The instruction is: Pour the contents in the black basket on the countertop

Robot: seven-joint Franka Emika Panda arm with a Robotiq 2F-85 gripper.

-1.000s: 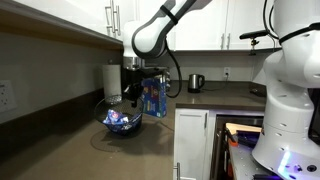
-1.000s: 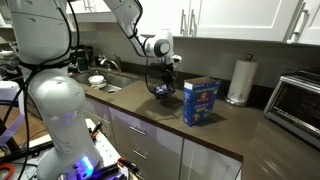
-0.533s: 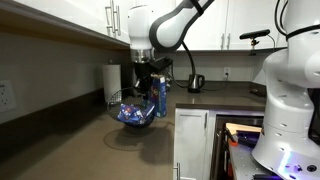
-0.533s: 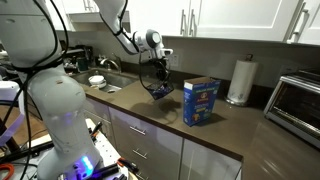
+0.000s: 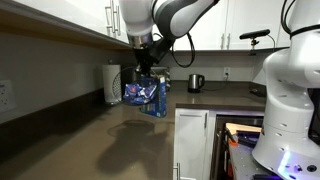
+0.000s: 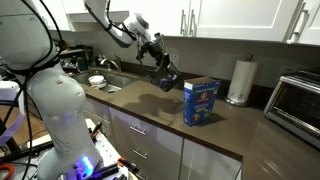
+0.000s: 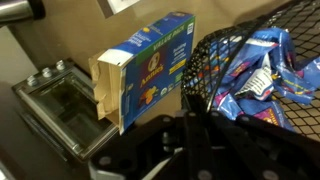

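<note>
The black basket point(image 5: 142, 92) of thin wire mesh hangs tilted in the air well above the dark countertop point(image 5: 120, 145). My gripper point(image 5: 140, 68) is shut on its rim. The blue-and-white foil packets point(image 5: 140, 93) lie inside it. In an exterior view the basket point(image 6: 167, 78) tilts steeply below the gripper point(image 6: 156, 57), over the countertop point(image 6: 150, 105). In the wrist view the mesh basket point(image 7: 215, 60) holds the packets point(image 7: 262, 70), and the gripper point(image 7: 195, 120) fingers pinch its rim.
A tall blue box point(image 6: 201, 101) stands on the counter near the basket; it also shows in the wrist view point(image 7: 150, 65). A paper towel roll point(image 6: 238, 81), a toaster oven point(image 6: 296, 101), a kettle point(image 5: 196, 82) and a sink area with dishes point(image 6: 98, 80) lie around.
The gripper has lifted the basket from the countertop up into the air and tilted it. The packets have stayed inside.
</note>
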